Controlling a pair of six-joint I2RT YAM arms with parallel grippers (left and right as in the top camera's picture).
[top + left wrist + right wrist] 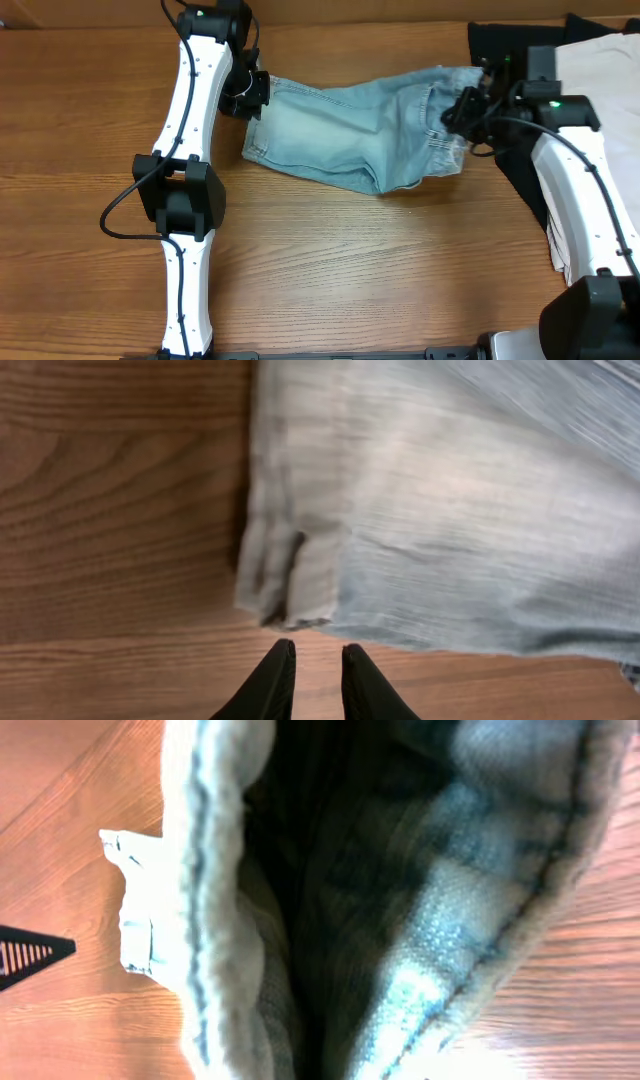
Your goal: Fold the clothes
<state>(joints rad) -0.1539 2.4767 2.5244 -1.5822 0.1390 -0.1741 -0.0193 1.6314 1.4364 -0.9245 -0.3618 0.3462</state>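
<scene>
The light-blue denim shorts (350, 130) lie across the back middle of the wooden table, bunched and raised at their right end. My left gripper (252, 97) is at their left edge. In the left wrist view its black fingertips (315, 650) stand slightly apart over bare wood with nothing between them, just short of the cuffed hem (290, 585). My right gripper (462, 115) sits at the shorts' right end, shut on the denim. In the right wrist view folds of denim (440, 920) fill most of the frame and hide the fingers.
A black garment (500, 50) lies at the back right, with a cream-white garment (600, 70) partly on it under the right arm. Bare wood (380, 280) spreads in front of the shorts.
</scene>
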